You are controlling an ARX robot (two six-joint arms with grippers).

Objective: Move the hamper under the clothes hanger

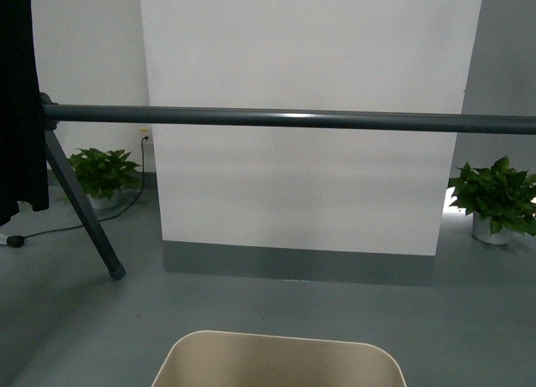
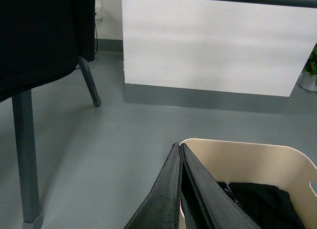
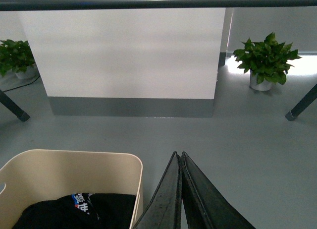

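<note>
While both grippers (image 2: 179, 148) (image 3: 177, 155) are shut, the hamper (image 1: 280, 359) sits between them, short of the clothes hanger (image 1: 285, 118).

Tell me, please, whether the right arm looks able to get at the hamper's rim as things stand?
Probably yes: the right gripper, jaws shut, sits just beside the hamper with nothing between them.

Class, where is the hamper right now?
In the front view the hamper sits at the bottom centre on the grey floor, nearer the robot than the hanger bar, between both wrist cameras' closed fingers.
</note>
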